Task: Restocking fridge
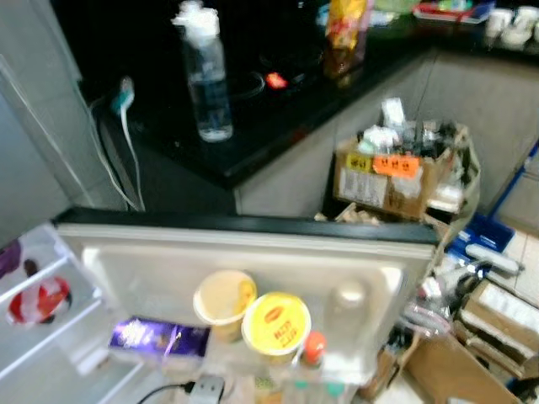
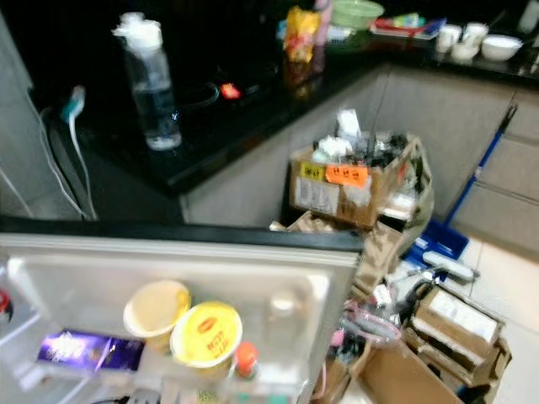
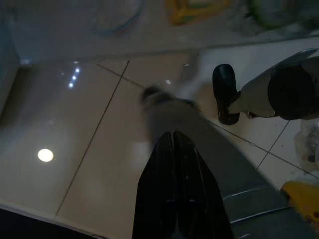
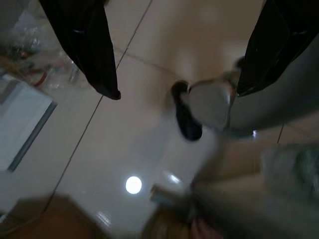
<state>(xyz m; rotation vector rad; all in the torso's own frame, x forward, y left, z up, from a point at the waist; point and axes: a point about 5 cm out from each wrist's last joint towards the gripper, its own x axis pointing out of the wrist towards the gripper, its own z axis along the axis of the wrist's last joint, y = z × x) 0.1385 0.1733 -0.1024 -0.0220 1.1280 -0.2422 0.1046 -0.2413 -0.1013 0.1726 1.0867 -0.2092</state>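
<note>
With the left end effector [image 3: 175, 149] pressed together and the right end effector [image 4: 177, 55] spread, both idle, approach squarely the water bottle [image 1: 207, 80] on the worktop [image 1: 278, 118] first.

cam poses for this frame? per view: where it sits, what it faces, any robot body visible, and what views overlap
Left eye view: on the head, looking forward and down at the open fridge door shelf, yellow-lidded tub and water bottle on the black counter; no robot body.
Right eye view: same head, same scene shifted; cardboard box on the floor.
Left wrist view: along the shut left gripper, down at the tiled floor.
Right wrist view: between the open right gripper fingers, down at floor.
Shared: both eyes show fridge door and counter; both wrists show floor tiles.
</note>
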